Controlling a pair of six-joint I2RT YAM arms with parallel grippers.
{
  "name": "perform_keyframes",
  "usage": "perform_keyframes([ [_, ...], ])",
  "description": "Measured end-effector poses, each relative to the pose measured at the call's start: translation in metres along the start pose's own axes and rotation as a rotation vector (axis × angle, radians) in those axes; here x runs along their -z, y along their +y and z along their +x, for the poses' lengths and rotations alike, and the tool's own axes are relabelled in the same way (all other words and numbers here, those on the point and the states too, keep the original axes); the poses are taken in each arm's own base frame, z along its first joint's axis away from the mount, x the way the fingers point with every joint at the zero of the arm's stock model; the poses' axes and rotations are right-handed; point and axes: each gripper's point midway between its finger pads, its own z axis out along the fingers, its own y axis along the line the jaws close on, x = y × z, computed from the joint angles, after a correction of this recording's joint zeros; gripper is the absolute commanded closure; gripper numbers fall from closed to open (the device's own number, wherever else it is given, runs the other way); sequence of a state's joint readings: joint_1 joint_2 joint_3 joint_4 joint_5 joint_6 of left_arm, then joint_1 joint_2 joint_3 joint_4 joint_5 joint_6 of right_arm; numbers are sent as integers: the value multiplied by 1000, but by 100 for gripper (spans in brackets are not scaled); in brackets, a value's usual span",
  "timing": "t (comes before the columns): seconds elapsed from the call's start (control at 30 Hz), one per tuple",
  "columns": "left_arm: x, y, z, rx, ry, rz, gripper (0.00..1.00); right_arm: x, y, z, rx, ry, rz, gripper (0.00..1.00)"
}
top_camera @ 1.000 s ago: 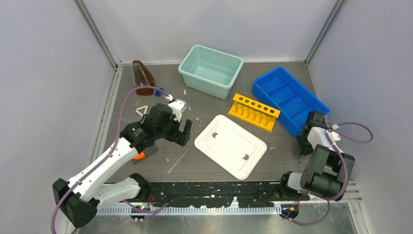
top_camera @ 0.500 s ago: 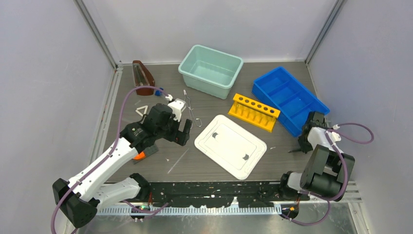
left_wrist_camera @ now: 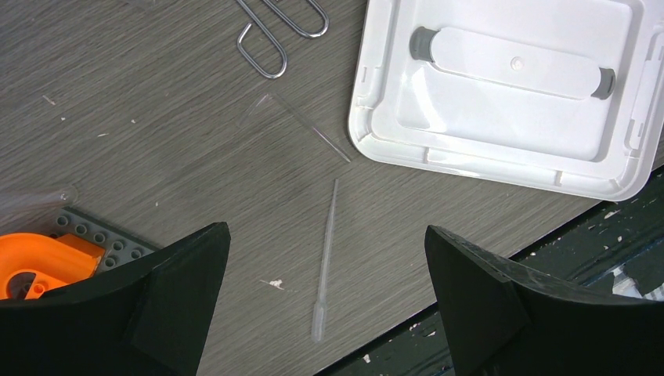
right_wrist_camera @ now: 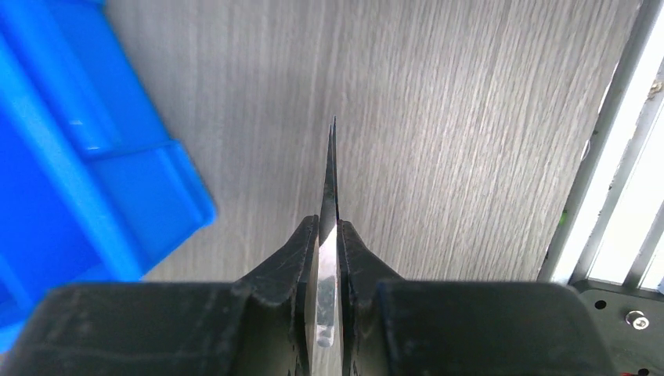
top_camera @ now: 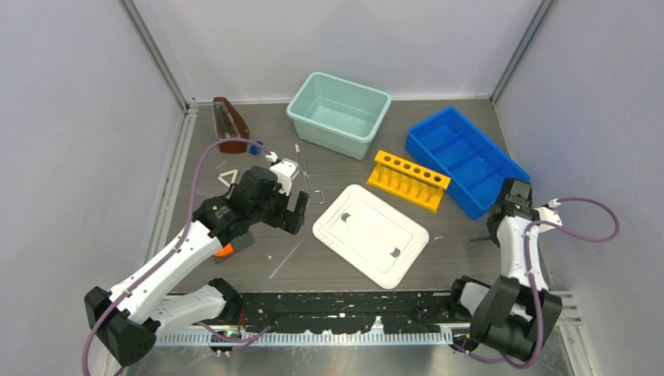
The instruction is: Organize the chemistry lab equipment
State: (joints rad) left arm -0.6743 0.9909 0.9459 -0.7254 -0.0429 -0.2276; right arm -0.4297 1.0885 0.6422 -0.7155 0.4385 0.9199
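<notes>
**Right fingers clamp a silver blade; left fingers spread over a pipette**

The right fingers (right_wrist_camera: 329,229) are pinched narrow on a slim silver tool (right_wrist_camera: 330,176), seemingly tweezers. It stands on edge between them, and its pointed tip reaches straight out ahead, above the grey worktop (right_wrist_camera: 454,117). The corner of a blue tray (right_wrist_camera: 70,157) lies just to the left of these fingers, and a pale metal rail runs along their right.

The left fingers (left_wrist_camera: 326,229) stand wide apart and hold nothing, hovering above the worktop. A clear pipette (left_wrist_camera: 323,262) lies on the surface in the gap between them, bulb end nearest. A thin glass rod (left_wrist_camera: 309,129) lies slantwise ahead of them. Further ahead are the loops of the wire tongs (left_wrist_camera: 274,31). A white lid (left_wrist_camera: 509,86) lies ahead and to their right. An orange piece (left_wrist_camera: 35,258) on a grey studded plate sits just beside the left-hand finger.

From above, a small white triangle (top_camera: 228,177) and a blue knob (top_camera: 255,146) lie beyond the left fingers, off to their left.
</notes>
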Motion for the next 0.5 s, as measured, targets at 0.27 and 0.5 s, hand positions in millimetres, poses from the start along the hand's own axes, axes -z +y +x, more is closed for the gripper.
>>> perform_keyframes([
  [0.27,0,0,0,0,2,-1,0,61,27,-39,-94,-82,-225,92],
  [0.5,1,5,2,0,8,-29,0,96,59,-46,-70,-41,-397,92],
])
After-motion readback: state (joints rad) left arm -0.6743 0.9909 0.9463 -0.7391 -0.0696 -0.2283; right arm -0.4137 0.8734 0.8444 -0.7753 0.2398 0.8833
